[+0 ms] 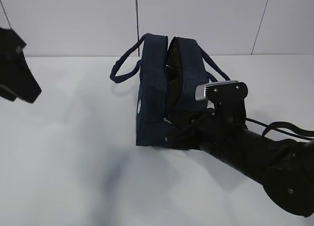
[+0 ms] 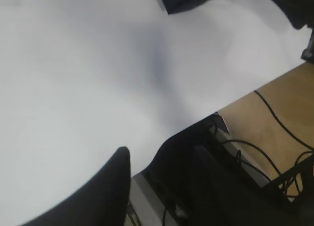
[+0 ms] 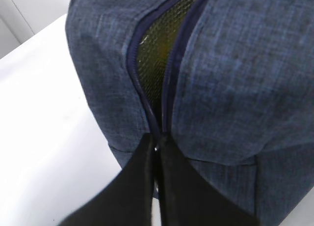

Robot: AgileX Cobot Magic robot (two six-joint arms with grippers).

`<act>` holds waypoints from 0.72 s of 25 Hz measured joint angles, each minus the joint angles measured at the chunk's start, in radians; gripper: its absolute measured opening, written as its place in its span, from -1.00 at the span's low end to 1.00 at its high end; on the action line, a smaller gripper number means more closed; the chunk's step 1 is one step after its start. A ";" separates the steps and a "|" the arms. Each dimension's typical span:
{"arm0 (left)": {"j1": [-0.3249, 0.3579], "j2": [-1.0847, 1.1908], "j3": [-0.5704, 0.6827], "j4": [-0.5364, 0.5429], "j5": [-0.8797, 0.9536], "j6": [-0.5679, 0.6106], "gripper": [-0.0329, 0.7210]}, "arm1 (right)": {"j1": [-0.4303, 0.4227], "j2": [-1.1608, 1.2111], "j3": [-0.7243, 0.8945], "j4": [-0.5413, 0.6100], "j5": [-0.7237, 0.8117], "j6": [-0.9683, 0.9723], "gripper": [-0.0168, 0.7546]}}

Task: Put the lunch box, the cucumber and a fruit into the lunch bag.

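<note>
The dark navy lunch bag (image 1: 152, 103) stands on the white table with its zipper partly open along the top. My right gripper (image 3: 156, 146) is at the bag's near end, shut on the metal zipper pull, which glints between the fingertips. In the exterior view the right gripper (image 1: 170, 124) sits low against the bag (image 3: 245, 78). A yellowish-green patch shows through the gap; I cannot tell what it is. My left gripper (image 1: 14, 69) hangs raised at the far left, open and empty (image 2: 159, 155). The lunch box, the cucumber and the fruit are out of view.
The bag's two loop handles (image 1: 122, 69) hang out to either side. In the left wrist view a corner of the bag (image 2: 191, 0) shows at the top, and the table's edge drops to a wooden floor (image 2: 279, 108) with cables. White table surface (image 1: 73, 152) lies left of the bag.
</note>
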 joint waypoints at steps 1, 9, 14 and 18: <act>0.000 0.005 0.020 -0.007 -0.001 0.007 -0.17 | 0.000 0.000 0.000 -0.002 0.002 0.000 -0.96; 0.000 0.005 0.180 -0.093 -0.140 0.123 -0.07 | 0.000 0.000 0.001 -0.007 0.002 0.000 -0.96; 0.000 0.005 0.230 -0.194 -0.241 0.277 -0.07 | 0.000 0.000 0.002 -0.007 0.002 -0.002 -0.96; 0.000 0.013 0.250 -0.220 -0.271 0.350 -0.07 | 0.000 0.000 0.002 -0.007 -0.007 -0.005 -0.96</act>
